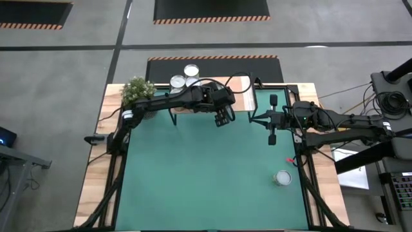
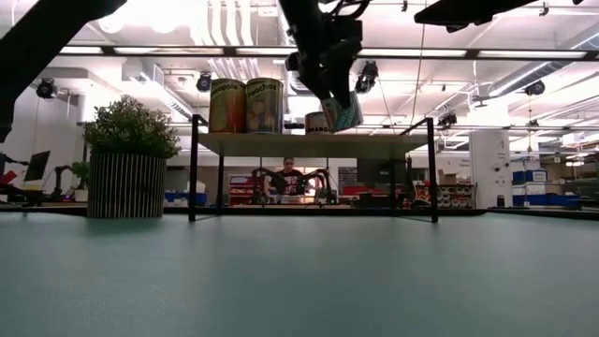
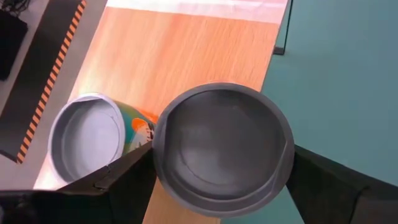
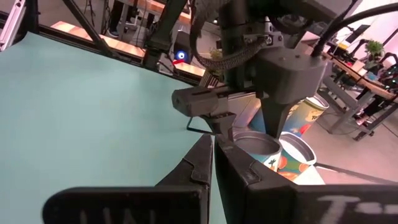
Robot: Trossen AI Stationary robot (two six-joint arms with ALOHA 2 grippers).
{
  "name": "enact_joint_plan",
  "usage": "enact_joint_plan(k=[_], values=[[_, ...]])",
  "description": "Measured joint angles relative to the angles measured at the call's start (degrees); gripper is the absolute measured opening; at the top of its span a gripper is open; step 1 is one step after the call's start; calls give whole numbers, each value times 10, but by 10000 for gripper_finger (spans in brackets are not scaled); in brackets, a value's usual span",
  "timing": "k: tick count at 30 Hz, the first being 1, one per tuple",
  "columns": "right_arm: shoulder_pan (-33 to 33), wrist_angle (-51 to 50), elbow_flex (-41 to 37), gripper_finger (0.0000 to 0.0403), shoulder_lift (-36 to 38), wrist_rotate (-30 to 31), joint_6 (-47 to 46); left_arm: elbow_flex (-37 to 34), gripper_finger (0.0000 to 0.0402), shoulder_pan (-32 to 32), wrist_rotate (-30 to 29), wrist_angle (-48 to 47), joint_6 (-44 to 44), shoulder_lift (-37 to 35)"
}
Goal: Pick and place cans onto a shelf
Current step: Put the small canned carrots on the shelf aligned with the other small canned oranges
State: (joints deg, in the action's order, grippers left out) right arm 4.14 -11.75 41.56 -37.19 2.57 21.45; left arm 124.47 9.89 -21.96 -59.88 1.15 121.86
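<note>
Silvery-topped cans (image 1: 184, 76) (labels seemingly orange), green table (image 1: 206, 174)

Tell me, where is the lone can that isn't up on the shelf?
In the high view the lone can stands on the green table near its front right corner, far from the shelf at the back.

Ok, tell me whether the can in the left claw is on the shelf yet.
Not clearly. The can sits between the left claw's fingers at the shelf's edge, overhanging the table.
</note>
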Motion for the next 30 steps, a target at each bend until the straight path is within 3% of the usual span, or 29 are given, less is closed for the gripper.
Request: enact_joint_plan(k=[15,20,30], values=[[0,0,0,9,0,0,0,-1,318,16,-1,13,-6,0],[0,0,0,9,0,1,0,1,318,16,-45,16,-7,0],[0,-1,0,9,0,5,1,30,318,8,-46,13,-12,0]])
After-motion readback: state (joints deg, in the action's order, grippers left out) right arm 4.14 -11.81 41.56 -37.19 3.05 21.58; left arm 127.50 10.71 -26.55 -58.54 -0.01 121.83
